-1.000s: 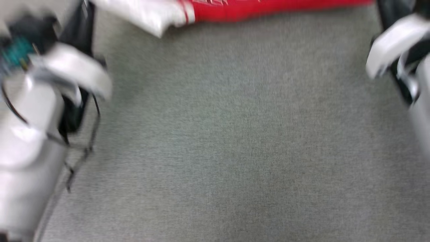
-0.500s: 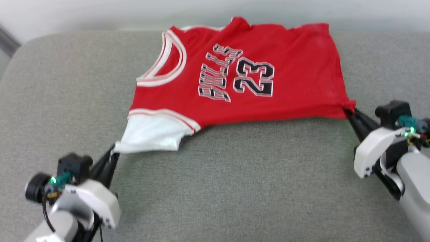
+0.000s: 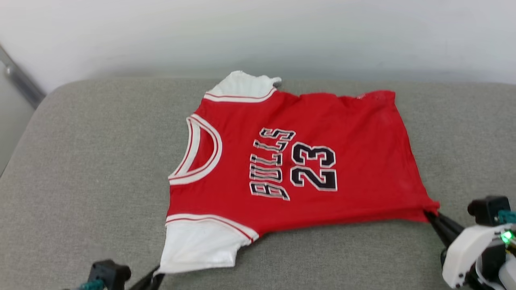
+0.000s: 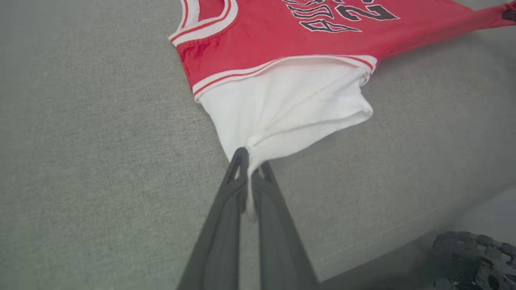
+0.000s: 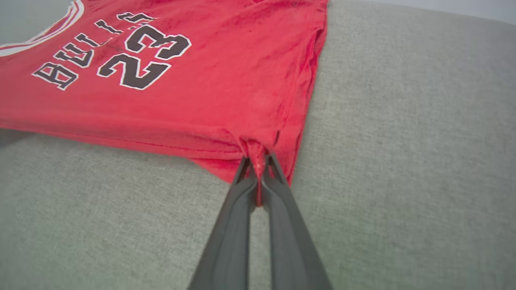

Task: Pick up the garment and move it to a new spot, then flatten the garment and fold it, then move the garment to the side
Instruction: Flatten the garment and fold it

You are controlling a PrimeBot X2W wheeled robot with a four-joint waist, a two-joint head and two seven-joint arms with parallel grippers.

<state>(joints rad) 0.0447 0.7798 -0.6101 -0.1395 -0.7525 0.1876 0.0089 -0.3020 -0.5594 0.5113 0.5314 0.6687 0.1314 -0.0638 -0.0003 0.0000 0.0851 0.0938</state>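
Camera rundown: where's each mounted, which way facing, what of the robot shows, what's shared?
Head view: on the head, facing forward and down at the garment on the grey cushion; left gripper lower left, right gripper lower right.
Left wrist view: on that wrist, looking along its shut fingers to the pinched white sleeve.
Right wrist view: on that wrist, looking along its shut fingers to the pinched hem corner.
Shared: all show the "BULLS 23" print.
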